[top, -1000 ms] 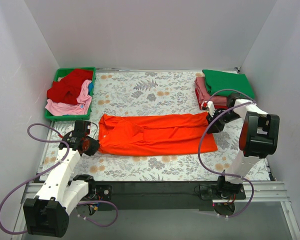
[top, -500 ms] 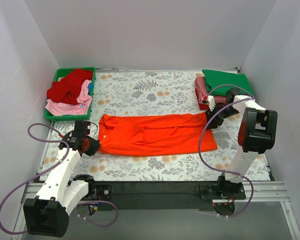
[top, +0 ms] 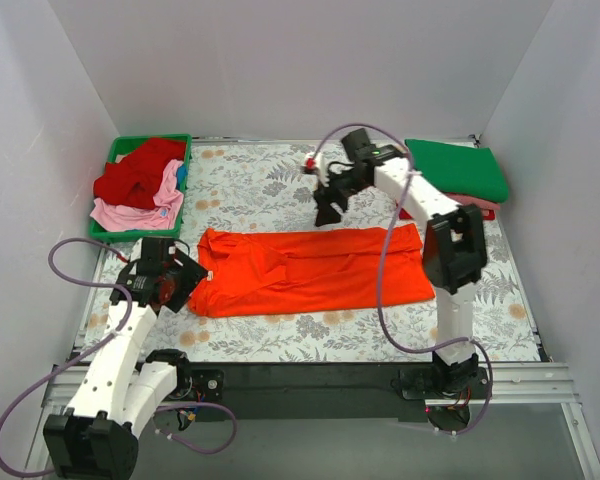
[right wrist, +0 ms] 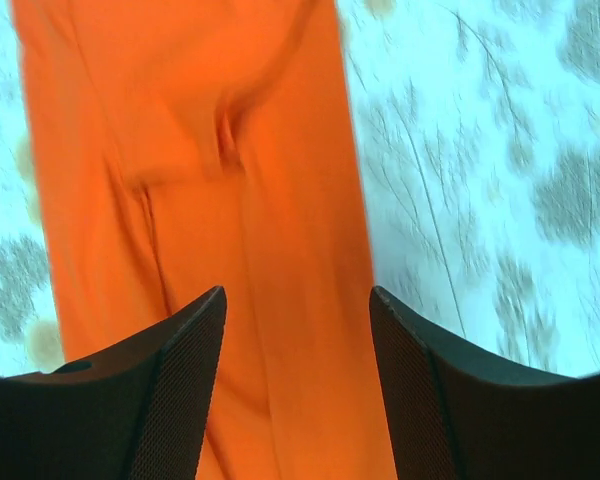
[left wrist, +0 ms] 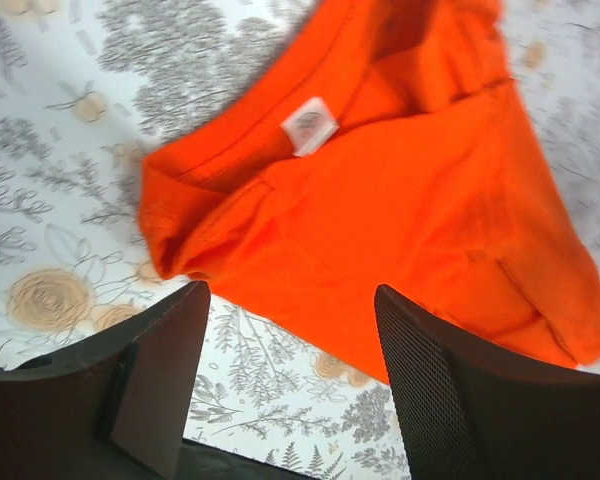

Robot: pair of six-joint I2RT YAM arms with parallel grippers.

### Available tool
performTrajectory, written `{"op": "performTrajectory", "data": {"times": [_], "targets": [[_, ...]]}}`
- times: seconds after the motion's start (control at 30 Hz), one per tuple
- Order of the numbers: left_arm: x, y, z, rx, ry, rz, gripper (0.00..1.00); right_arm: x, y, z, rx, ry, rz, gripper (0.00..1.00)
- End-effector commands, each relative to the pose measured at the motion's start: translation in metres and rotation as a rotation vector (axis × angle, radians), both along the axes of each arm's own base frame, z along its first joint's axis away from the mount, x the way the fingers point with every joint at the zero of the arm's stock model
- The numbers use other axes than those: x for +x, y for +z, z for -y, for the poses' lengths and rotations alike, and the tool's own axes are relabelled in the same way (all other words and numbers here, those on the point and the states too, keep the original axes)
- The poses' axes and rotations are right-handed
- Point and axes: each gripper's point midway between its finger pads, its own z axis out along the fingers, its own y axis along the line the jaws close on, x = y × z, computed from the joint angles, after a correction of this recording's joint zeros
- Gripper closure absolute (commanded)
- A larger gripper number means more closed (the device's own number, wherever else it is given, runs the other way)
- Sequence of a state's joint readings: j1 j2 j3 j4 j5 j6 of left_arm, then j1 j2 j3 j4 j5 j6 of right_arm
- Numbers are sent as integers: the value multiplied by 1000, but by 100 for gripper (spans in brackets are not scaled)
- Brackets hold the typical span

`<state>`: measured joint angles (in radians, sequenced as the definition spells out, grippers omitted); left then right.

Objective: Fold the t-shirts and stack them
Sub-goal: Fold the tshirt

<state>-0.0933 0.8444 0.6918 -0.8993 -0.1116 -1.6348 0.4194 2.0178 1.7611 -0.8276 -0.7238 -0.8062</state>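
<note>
Orange tee [left wrist: 410, 220] under L+R jaws, ungripped

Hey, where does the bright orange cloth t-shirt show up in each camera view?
Top external: the bright orange cloth t-shirt lies stretched across the middle.
Left wrist: the t-shirt fills the upper right, white neck label showing.
Right wrist: the t-shirt runs down the left and centre.
Shared landmark: the grey floral table cover beside it in all three.
</note>
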Motion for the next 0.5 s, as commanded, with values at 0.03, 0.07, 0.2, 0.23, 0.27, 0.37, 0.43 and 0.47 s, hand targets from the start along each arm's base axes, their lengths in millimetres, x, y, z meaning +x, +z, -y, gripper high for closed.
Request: {"op": "performTrajectory", "data": {"times": [0.03,0.07,0.2,0.23,0.27,0.37,0.43,0.47], "targets": [[15,50,16,-16,-174,241,33,8,-19,-99,59,-78,-278,32],[13,64,25,-48,-217,307,33,10,-17,-117,65,-106,-313,31],[11,83,30,-46,-270,409,30,41,-45,-155,88,-238,-268,21],[11,84,30,-43,-274,409,30,42,-48,-158,95,-249,-252,18],[11,85,30,-39,-281,411,30,46,-51,-161,97,-269,-236,13],[11,82,30,-39,-288,396,30,49,-67,-171,84,-294,-246,14],[12,83,32,-43,-295,401,30,40,-84,-174,60,-289,-287,17],[13,84,32,-43,-299,404,30,34,-90,-175,49,-281,-301,19]]}}
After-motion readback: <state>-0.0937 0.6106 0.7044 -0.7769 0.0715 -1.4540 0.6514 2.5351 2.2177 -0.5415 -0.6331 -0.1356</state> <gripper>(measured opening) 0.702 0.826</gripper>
